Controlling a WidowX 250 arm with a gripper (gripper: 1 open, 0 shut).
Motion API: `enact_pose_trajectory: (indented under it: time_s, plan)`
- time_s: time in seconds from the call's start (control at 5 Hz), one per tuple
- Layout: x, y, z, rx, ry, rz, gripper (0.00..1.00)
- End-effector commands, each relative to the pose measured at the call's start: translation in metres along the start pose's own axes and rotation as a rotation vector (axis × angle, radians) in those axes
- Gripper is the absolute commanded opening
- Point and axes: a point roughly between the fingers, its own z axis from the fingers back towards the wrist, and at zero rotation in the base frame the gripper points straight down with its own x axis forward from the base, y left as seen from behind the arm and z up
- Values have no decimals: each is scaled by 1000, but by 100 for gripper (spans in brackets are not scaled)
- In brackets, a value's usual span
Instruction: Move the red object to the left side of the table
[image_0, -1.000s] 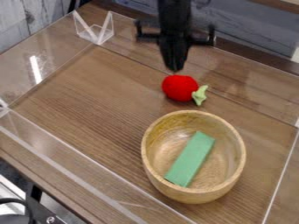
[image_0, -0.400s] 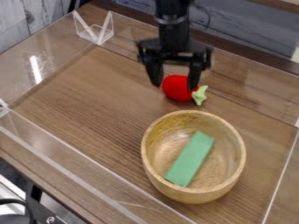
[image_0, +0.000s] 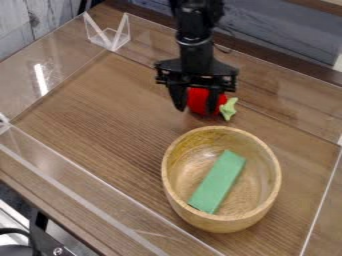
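The red object (image_0: 201, 97), a small round toy fruit with a green leafy end (image_0: 229, 106), rests on the wood-grain table (image_0: 107, 120) right of centre, just behind the bowl. My gripper (image_0: 198, 104) points straight down over it, and its left black finger is by the fruit's left side, while the right one crosses in front of the fruit. Red shows between the fingers and to the right of the right finger. The fruit still touches the tabletop.
A round light wooden bowl (image_0: 254, 210) holding a flat green block (image_0: 218, 182) stands at the front right, close to the fruit. Clear acrylic walls (image_0: 54, 60) border the table. A small clear stand (image_0: 107, 33) sits at the back left.
The gripper has come down from above the fruit, opened wide around it, then narrowed its fingers somewhat, with the right one in front of the fruit. The fruit has not shifted.
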Motion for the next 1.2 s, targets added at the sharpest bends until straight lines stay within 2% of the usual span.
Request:
enact_pose_trajectory:
  time_s: [0.0, 0.2, 0.4, 0.6, 1.0]
  plan:
    - [12, 7, 29, -21, -92, 21, 0]
    - [17, 16, 48, -34, -141, 57, 0]
    - [22, 22, 71, -54, -176, 75, 0]
    - [20, 14, 65, -50, -172, 70, 100]
    - [28, -1, 56, -33, -142, 33, 100]
